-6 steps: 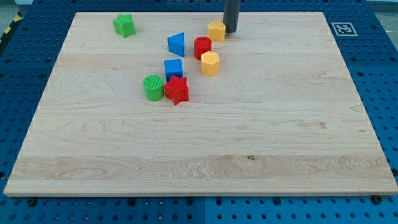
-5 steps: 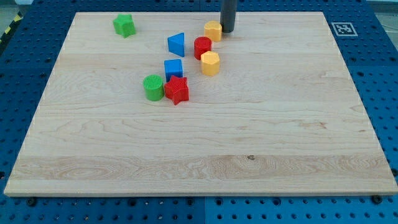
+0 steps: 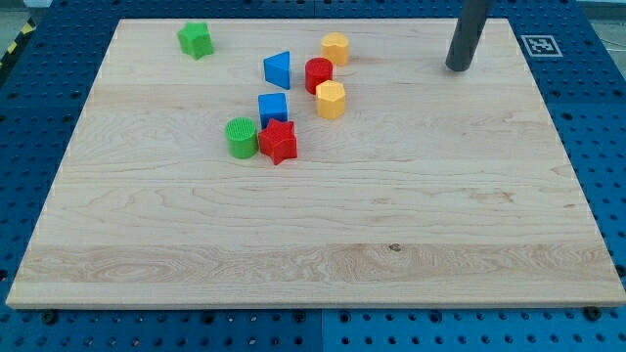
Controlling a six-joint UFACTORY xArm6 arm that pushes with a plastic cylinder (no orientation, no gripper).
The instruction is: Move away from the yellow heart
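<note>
The yellow heart (image 3: pixel 335 47) lies near the view's top, a little right of centre. My tip (image 3: pixel 457 68) stands on the board far to the heart's right, well apart from it and from every other block. Just below and left of the heart is a red cylinder (image 3: pixel 318 74), with a yellow hexagon (image 3: pixel 331 100) under it.
A blue triangle (image 3: pixel 279 69) lies left of the red cylinder. A blue cube (image 3: pixel 273 108), a red star (image 3: pixel 279 142) and a green cylinder (image 3: pixel 241 137) cluster lower left. A green star (image 3: pixel 196 39) sits at the top left. A marker tag (image 3: pixel 539 45) is at the board's top right corner.
My tip was right beside the yellow heart's right side; it has moved far to the right, away from it. The heart shifted slightly left earlier. Other blocks have not moved.
</note>
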